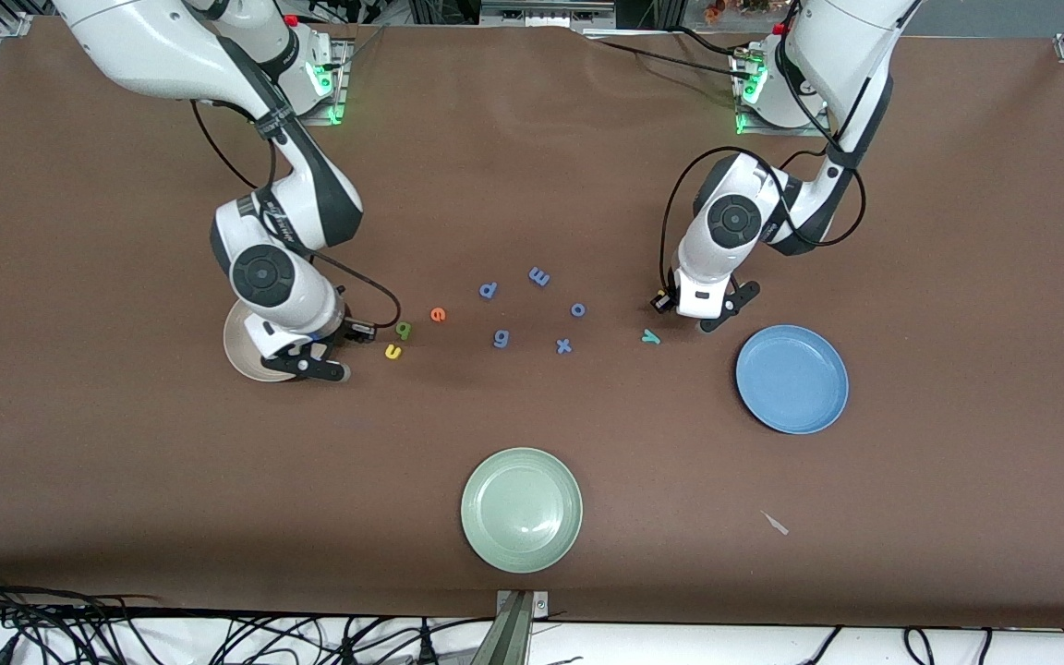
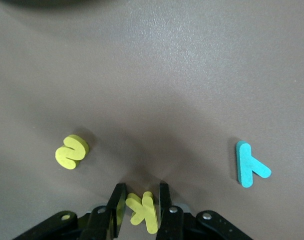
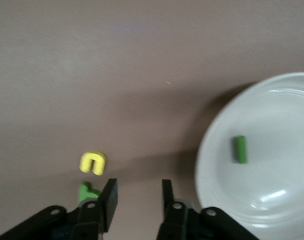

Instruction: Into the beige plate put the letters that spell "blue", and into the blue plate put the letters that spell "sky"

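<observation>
While fingers (image 2: 163, 197) pinch k (image 2: 143, 211).

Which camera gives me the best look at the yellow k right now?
The left wrist view: the yellow k sits large and clear between the left gripper's fingers, on the table near the yellow s and teal y. In the front view the left arm hides it. The right wrist view does not show it.

Yellow k (image 2: 143, 212), teal y (image 2: 250, 165), green l (image 3: 240, 149), seemingly beige plate (image 3: 271, 150)
</observation>
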